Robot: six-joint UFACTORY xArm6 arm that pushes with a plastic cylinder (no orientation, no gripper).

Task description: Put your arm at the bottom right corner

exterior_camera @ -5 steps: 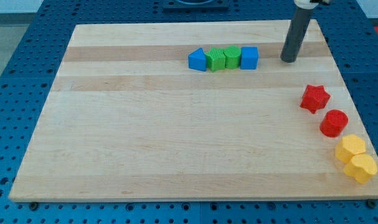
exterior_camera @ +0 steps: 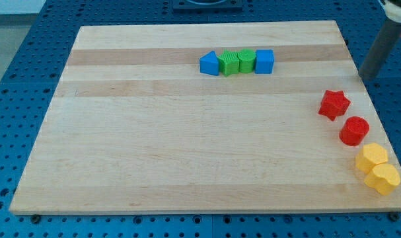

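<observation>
My tip (exterior_camera: pixel 367 77) is at the view's right edge, just past the wooden board's (exterior_camera: pixel 187 145) right side, above and right of the red star block (exterior_camera: pixel 333 104). Below the star along the right side lie a red cylinder block (exterior_camera: pixel 353 130), a yellow block (exterior_camera: pixel 372 157) and a second yellow block (exterior_camera: pixel 383 178) near the bottom right corner. The tip touches no block.
Near the view's top, a row of blocks lies touching: a blue block (exterior_camera: pixel 209 63), two green blocks (exterior_camera: pixel 230 63) (exterior_camera: pixel 246 60) and a blue cube (exterior_camera: pixel 264 61). A blue perforated table (exterior_camera: pixel 22 99) surrounds the board.
My tip has moved to the view's right and slightly down, from on the board near the blue cube to just off the board's right edge. No block has moved.
</observation>
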